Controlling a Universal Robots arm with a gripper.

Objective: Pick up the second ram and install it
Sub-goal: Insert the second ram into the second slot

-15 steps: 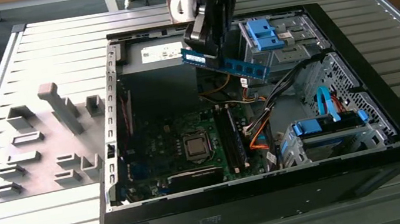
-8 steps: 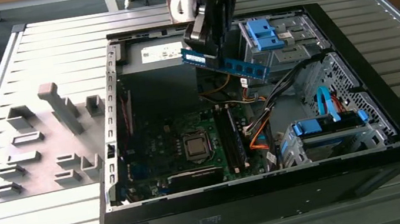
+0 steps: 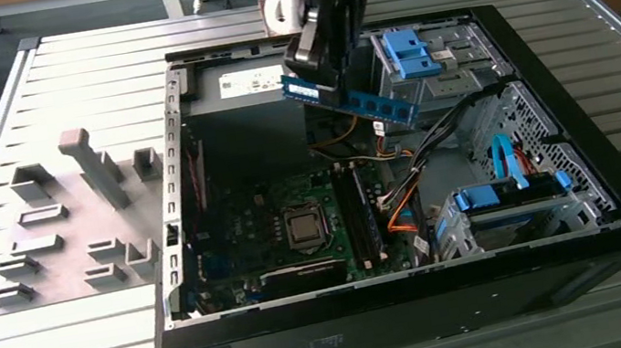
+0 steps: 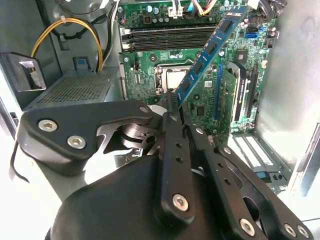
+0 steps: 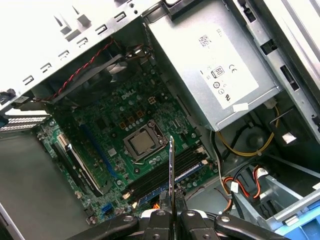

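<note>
The second ram (image 3: pixel 351 100), a narrow blue-green stick with dark chips, hangs tilted in the air above the open computer case (image 3: pixel 612 212). My gripper (image 3: pixel 317 79) is shut on it near its middle, over the case's back half. In the second wrist view the ram (image 4: pixel 212 46) slants away from the gripper (image 4: pixel 172 101) over the green motherboard (image 4: pixel 200 105). In the first wrist view the ram (image 5: pixel 171 170) shows edge-on, rising from the gripper (image 5: pixel 171 214), with the long black memory slots (image 5: pixel 162 177) lying below it. In the exterior view those slots (image 3: pixel 352 205) run beside the processor socket (image 3: pixel 303 226).
Grey block-shaped holders (image 3: pixel 88 170) stand on the slatted table at the exterior view's left. Inside the case are a power supply (image 3: pixel 241 83), blue drive brackets (image 3: pixel 410 53) (image 3: pixel 511 192) and orange and black cables (image 3: pixel 403 202) close to the slots.
</note>
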